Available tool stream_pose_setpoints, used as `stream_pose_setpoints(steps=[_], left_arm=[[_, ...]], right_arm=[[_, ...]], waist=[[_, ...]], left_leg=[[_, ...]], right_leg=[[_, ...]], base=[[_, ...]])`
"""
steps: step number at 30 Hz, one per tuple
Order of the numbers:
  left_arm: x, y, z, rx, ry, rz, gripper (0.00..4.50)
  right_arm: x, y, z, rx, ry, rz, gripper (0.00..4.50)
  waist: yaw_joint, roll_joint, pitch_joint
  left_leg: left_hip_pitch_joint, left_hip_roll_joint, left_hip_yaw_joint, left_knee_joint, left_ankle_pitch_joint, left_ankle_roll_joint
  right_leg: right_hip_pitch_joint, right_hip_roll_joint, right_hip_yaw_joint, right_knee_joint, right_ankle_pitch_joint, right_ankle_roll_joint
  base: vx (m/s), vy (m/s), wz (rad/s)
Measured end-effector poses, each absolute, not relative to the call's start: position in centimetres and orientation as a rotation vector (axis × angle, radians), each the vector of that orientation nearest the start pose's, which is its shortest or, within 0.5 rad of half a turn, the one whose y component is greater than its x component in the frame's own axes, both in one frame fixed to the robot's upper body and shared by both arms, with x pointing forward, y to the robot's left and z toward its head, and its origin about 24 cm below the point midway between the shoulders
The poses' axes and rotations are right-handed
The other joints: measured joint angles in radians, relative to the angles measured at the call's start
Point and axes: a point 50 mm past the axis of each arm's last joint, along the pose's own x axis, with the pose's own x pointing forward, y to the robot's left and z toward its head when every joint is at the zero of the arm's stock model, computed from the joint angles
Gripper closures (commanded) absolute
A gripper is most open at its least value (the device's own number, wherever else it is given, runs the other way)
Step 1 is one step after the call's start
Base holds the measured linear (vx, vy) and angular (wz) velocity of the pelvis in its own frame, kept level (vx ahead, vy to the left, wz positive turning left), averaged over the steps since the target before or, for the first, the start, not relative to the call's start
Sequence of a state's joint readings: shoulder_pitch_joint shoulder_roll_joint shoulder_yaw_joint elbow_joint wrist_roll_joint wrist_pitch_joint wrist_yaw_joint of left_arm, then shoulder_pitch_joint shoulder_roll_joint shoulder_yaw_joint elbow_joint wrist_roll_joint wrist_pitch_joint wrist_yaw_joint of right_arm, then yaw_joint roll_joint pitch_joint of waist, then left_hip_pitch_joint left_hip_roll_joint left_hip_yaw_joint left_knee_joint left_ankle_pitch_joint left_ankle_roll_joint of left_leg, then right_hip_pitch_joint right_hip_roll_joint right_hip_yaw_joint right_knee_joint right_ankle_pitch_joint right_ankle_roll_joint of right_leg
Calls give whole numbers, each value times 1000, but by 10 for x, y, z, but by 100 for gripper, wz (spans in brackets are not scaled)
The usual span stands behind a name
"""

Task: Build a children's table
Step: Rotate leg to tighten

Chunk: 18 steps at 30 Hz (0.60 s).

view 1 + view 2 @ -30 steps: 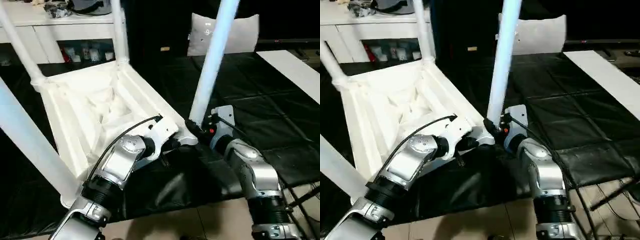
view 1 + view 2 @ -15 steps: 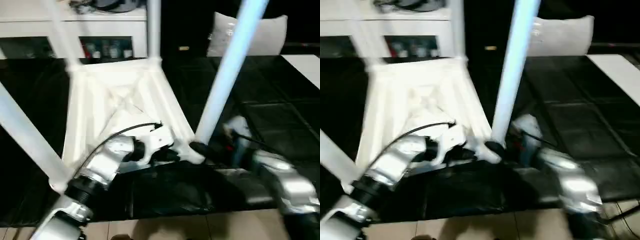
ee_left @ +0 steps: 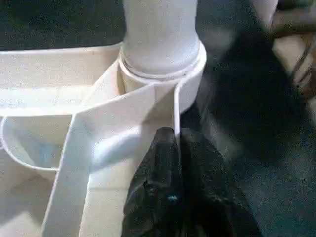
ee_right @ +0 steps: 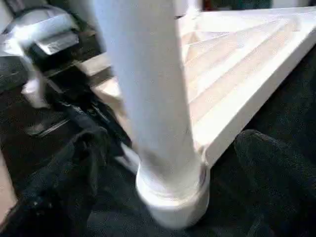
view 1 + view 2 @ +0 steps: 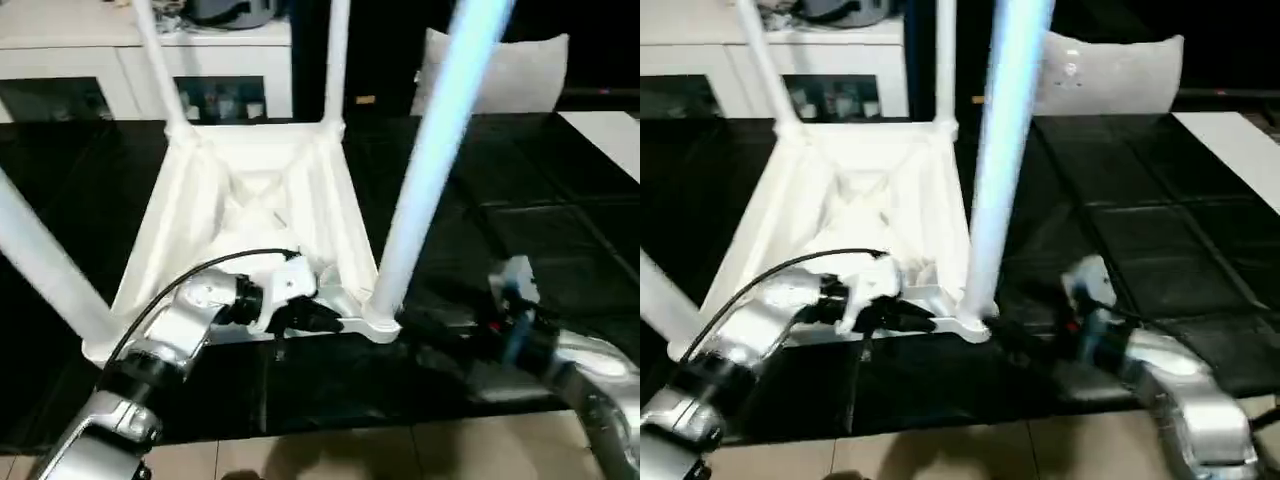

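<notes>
On the black mat (image 5: 560, 230) you see the left gripper (image 3: 174, 148) pinching the upside-down tabletop's (image 5: 250, 190) thin rim, while the right gripper (image 5: 425, 325) (wide open) reaches low beside the near leg (image 5: 430, 170).

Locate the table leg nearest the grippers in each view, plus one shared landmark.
Left eye: leg right of centre, rising from the near-right corner.
Right eye: leg at centre.
Left wrist: leg base in its socket.
Right wrist: leg between the open fingers.
Landmark: corner socket.

Black mat (image 5: 560, 240), white cabinet (image 5: 80, 60)
</notes>
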<state>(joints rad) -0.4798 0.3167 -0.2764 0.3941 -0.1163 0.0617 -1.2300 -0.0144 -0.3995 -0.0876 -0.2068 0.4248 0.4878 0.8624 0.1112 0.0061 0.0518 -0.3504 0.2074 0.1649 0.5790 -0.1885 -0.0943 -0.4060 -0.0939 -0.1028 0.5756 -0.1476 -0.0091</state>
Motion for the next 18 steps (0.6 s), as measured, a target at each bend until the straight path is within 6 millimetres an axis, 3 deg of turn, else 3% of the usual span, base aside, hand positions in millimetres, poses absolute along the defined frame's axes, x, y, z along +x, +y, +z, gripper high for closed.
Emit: stream_pose_setpoints(steps=[3, 7, 13, 18], left_arm=[[285, 100, 80, 146, 93, -1457, 367], [277, 112, 83, 45, 80, -1361, 343], [271, 116, 80, 13, 74, -1088, 291], [258, 126, 65, -31, 109, -669, 276]], right_arm=[[229, -177, 79, 172, 178, 838, 0], [215, -174, 79, 214, 162, 848, 0], [210, -171, 78, 227, 169, 799, 0], [214, -175, 72, 171, 186, 594, 0]], waist=[[1, -2, -1], [-5, -3, -1], [-28, -2, 0], [-64, 0, 0]], left_leg=[[0, 0, 2, -3, 0, 0], [2, 0, 3, -4, 0, 0], [1, 0, 2, -1, 0, 0], [-2, 0, -4, -1, 0, 0]], right_leg=[[-1, 0, 2, 0, -2, 1], [-1, 1, 2, 1, -3, 2], [0, 1, 2, -2, -4, 3], [5, 2, -9, -24, -4, 4]], base=[[0, 0, 0], [0, 0, 0], [0, 0, 0], [0, 0, 0]])
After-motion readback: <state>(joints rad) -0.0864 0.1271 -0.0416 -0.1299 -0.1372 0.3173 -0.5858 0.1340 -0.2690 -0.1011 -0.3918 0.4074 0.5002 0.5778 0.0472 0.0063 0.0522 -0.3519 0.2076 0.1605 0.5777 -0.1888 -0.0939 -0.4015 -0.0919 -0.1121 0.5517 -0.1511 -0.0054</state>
